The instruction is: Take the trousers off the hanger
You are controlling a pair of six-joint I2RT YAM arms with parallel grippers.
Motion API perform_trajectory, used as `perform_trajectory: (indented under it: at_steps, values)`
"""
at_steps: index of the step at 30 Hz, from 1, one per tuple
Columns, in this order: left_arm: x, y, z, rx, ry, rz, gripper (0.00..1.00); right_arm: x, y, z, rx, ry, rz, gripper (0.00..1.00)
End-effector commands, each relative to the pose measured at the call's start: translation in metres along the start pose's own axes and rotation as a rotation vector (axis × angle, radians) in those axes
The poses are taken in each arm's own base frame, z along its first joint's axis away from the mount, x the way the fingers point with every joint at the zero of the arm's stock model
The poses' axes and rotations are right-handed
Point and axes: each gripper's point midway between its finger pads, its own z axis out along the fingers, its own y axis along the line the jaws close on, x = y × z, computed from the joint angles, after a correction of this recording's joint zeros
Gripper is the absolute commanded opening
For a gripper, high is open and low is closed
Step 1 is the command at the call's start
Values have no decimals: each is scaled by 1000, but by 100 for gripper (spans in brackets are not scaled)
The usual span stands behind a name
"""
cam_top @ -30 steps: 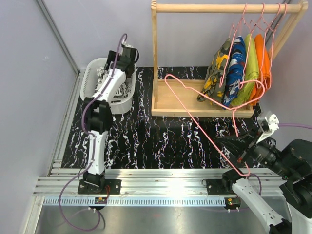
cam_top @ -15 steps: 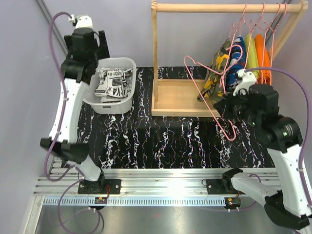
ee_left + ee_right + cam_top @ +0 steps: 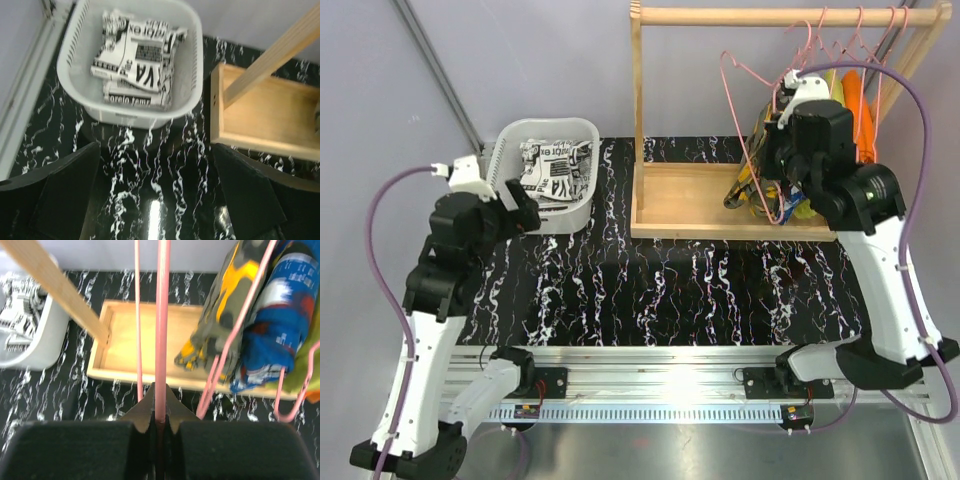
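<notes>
Left wrist view: left hand (image 3: 156,150) is spread wide with nothing in it, well left of the wooden rack (image 3: 638,120), over the desk (image 3: 165,175) facing the white basket (image 3: 195,65). The black-white-grey trousers (image 3: 135,55) sit folded in that basket. The print has big block letters; I can make out "VA", the rest is too jumbled.

At the rack, right hand (image 3: 160,415) is pinched tight on a bare pink hanger (image 3: 161,315), below the rack's rail. The camouflage trousers (image 3: 225,320) and blue trousers (image 3: 280,325) hang off that rail just right of it, long side running top to bottom. I'd guess the right arm handles those 2, being nearer. No brand tags visible.
</notes>
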Motion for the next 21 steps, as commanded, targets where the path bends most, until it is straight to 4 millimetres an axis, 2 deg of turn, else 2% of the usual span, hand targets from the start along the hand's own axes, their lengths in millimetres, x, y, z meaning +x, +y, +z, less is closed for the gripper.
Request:
perform_trajectory:
  at_steps: [1, 4, 5, 7, 8, 13, 15, 18, 21]
  values:
    - [37, -4, 2, 69, 55, 9, 99, -42, -6, 9, 94, -125, -18, 0]
    - [51, 0, -5, 89, 52, 29, 99, -54, 2, 25, 98, -138, -28, 0]
    - [58, 4, -9, 91, 48, 44, 99, -58, 11, 34, 90, -136, -44, 0]
    - [63, 9, -11, 76, 33, 47, 99, -64, 18, 43, 99, -151, -56, 0]
    - [67, 12, -11, 75, 31, 60, 99, -67, 25, 51, 94, -156, -70, 0]
    - [98, 18, -2, 71, 55, 35, 99, -83, 38, 79, 105, -203, -70, 0]
    - [117, 20, 5, 72, 89, 29, 99, -81, 43, 97, 110, -186, -96, 0]
    - [112, 16, 5, 88, 90, 22, 99, -80, 50, 118, 118, -178, -122, 0]
    - [116, 12, 6, 116, 101, 35, 99, -68, 62, 133, 74, -136, -114, 0]
